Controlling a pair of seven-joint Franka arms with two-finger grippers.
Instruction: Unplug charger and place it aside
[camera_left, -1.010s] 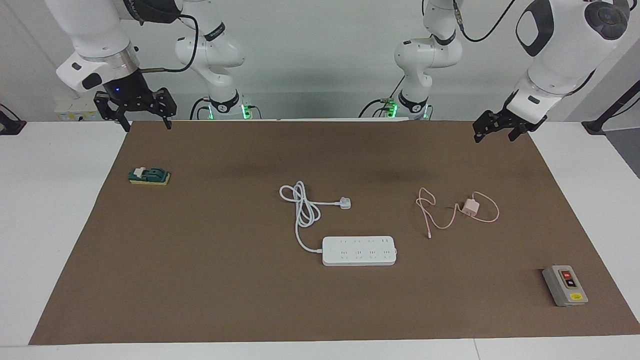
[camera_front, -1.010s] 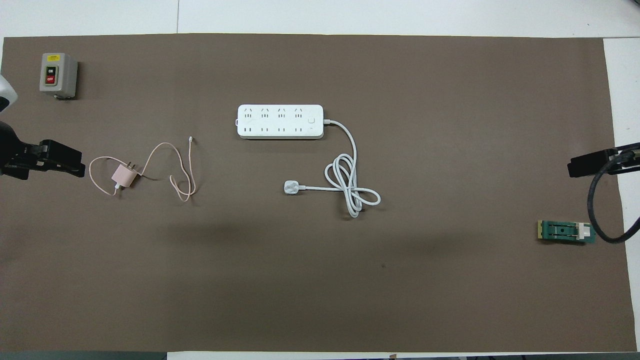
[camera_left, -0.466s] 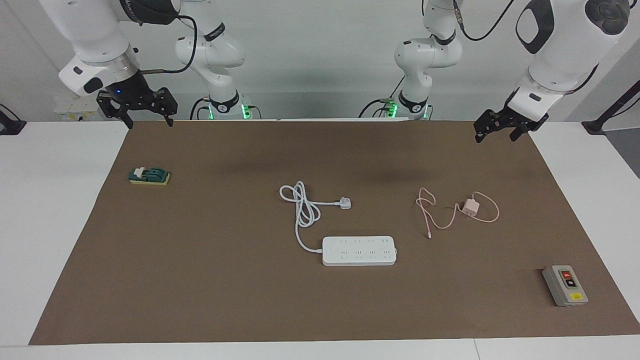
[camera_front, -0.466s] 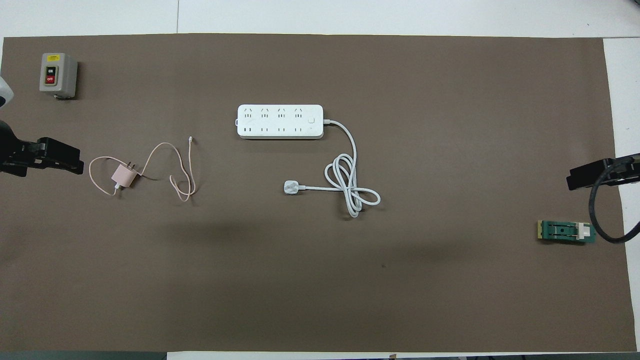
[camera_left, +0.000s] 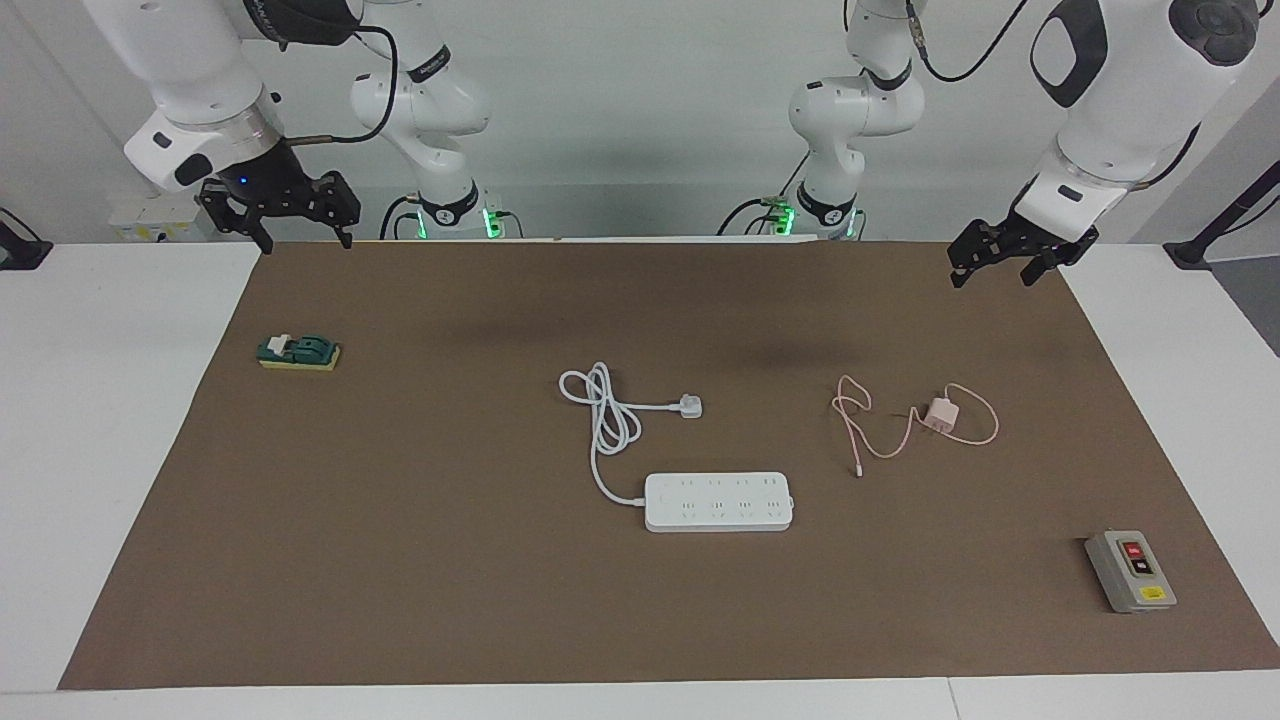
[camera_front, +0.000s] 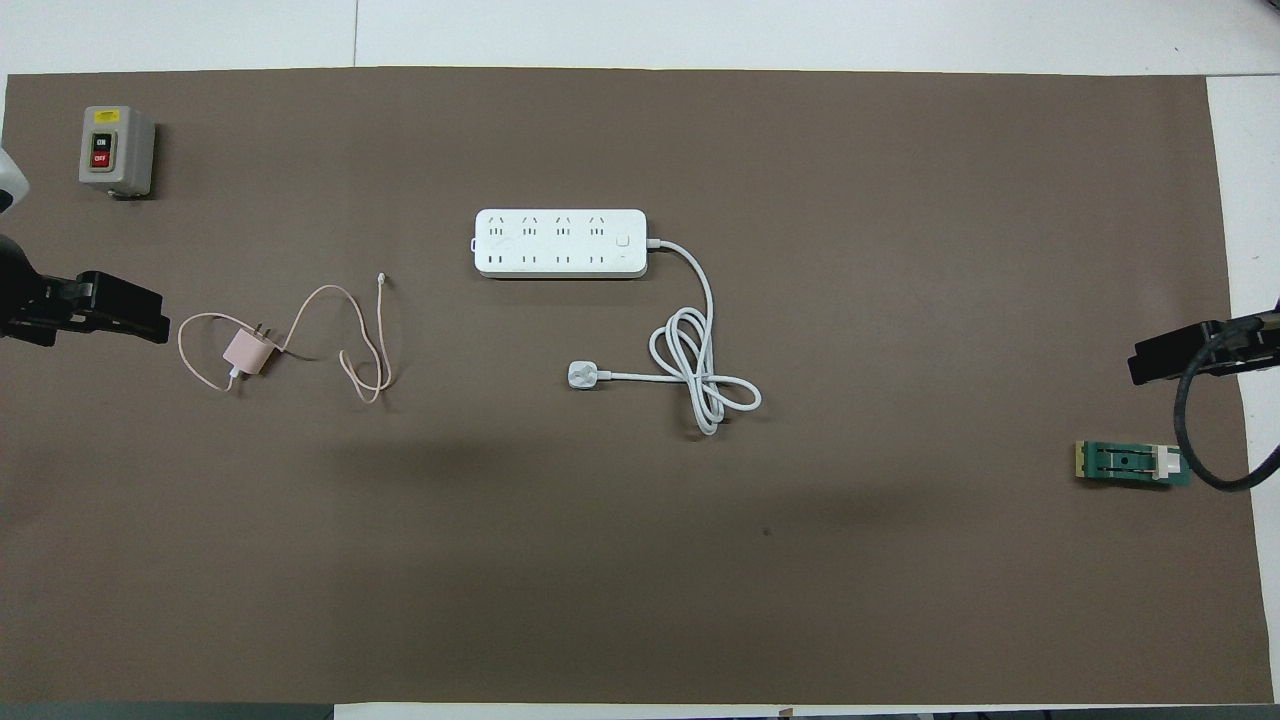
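The pale pink charger (camera_left: 941, 414) lies loose on the brown mat with its prongs bare, its thin pink cable (camera_left: 880, 440) looped around it. It is beside the white power strip (camera_left: 718, 501), toward the left arm's end and plugged into nothing. It also shows in the overhead view (camera_front: 248, 352). My left gripper (camera_left: 990, 277) is open and empty, raised over the mat's edge at the robots' end. My right gripper (camera_left: 305, 243) is open and empty, raised over the mat's corner at the right arm's end.
The strip's thick white cord ends in a white three-pin plug (camera_left: 689, 407) lying on the mat. A grey switch box (camera_left: 1130, 571) stands at the left arm's end, farther out. A green and yellow block (camera_left: 298, 352) lies at the right arm's end.
Both grippers have stayed about where they were. The charger, cable and power strip have not moved.
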